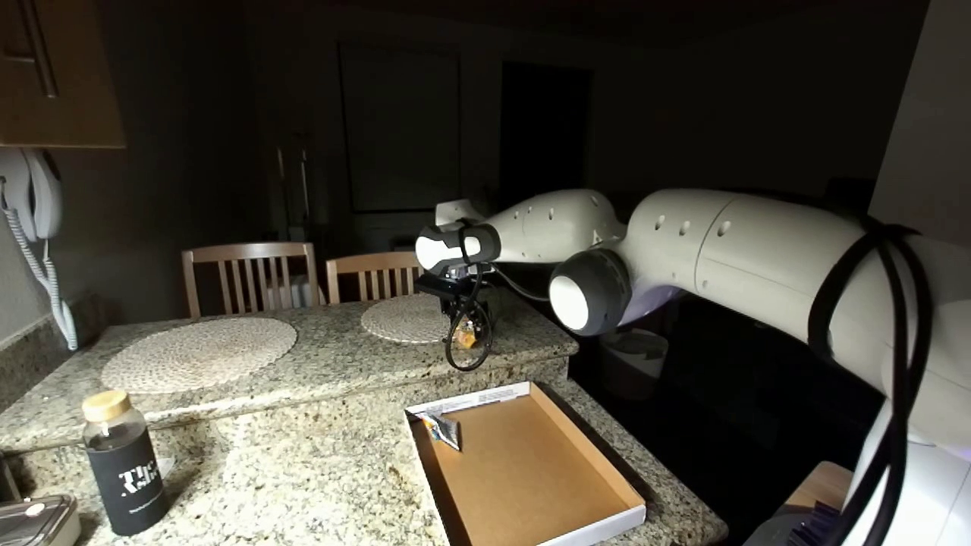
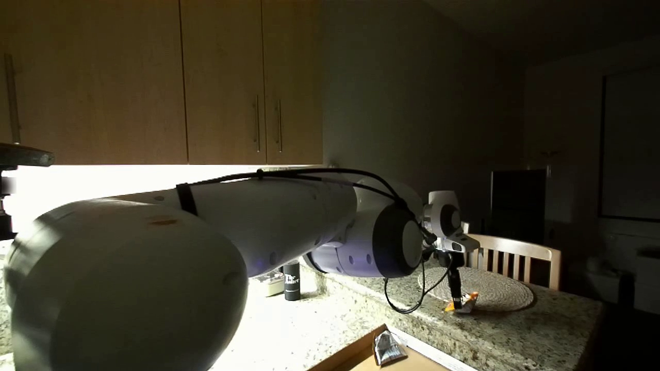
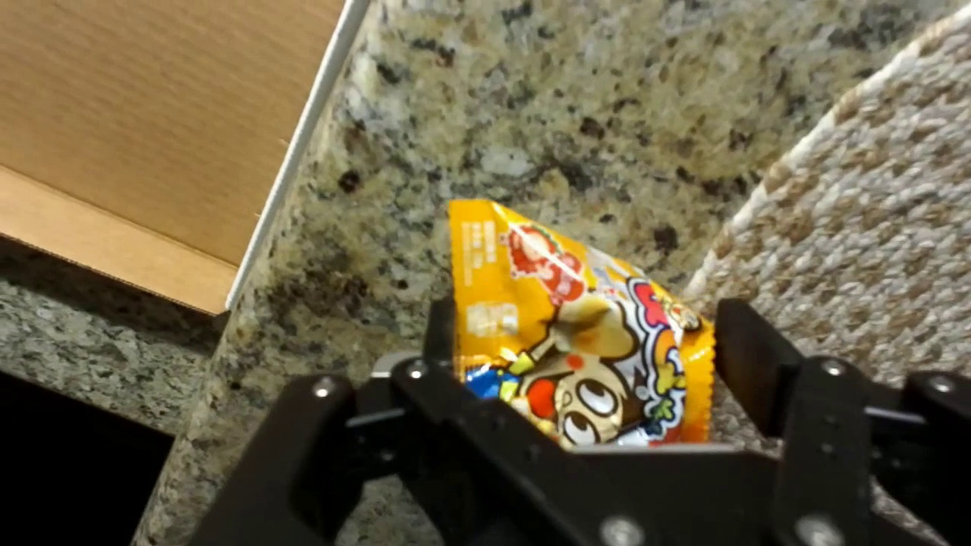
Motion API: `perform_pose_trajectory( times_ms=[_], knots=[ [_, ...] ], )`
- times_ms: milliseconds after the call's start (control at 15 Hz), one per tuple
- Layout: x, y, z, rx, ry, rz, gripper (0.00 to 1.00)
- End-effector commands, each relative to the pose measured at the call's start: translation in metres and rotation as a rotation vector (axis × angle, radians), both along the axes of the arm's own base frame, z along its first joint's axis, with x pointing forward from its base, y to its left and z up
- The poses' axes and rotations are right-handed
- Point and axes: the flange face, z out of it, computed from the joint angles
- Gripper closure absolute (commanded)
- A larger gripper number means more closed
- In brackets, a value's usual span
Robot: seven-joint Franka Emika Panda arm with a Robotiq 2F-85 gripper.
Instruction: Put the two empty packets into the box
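The yellow-orange packet (image 3: 531,288) lies on the raised counter beside a placemat. It also shows in both exterior views (image 1: 466,337) (image 2: 470,300). My gripper (image 3: 582,326) is open around it, one finger on each side. The packet's left edge overlaps the left finger; its right edge is very near the right finger. In an exterior view the gripper (image 2: 456,301) points down at the packet. The silvery pale packet (image 1: 446,431) lies in a corner of the box (image 1: 531,470), and it also shows there in an exterior view (image 2: 388,350). The box's corner shows in the wrist view (image 3: 174,114).
The box stands on the lower counter, below the raised counter's edge (image 1: 341,398). Two round placemats (image 1: 402,318) (image 1: 201,353) lie on the raised counter. A black bottle (image 1: 129,478) and a lidded container (image 1: 38,519) stand at the lower left. A cable loop (image 1: 449,355) hangs by the gripper.
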Motion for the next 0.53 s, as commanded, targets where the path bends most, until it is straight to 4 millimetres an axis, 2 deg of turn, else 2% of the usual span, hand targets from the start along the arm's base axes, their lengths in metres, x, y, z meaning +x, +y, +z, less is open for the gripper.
perform_pose_trajectory(
  times_ms=[0, 267, 400, 467],
  knots=[
    [-0.006, -0.008, -0.012, 0.000, 0.046, -0.047, 0.47],
    [-0.024, -0.024, -0.024, 0.114, 0.188, -0.031, 0.73],
    [-0.030, -0.027, -0.022, 0.170, 0.228, -0.005, 0.83],
    [-0.033, -0.028, -0.022, 0.196, 0.257, 0.011, 0.85]
  ],
)
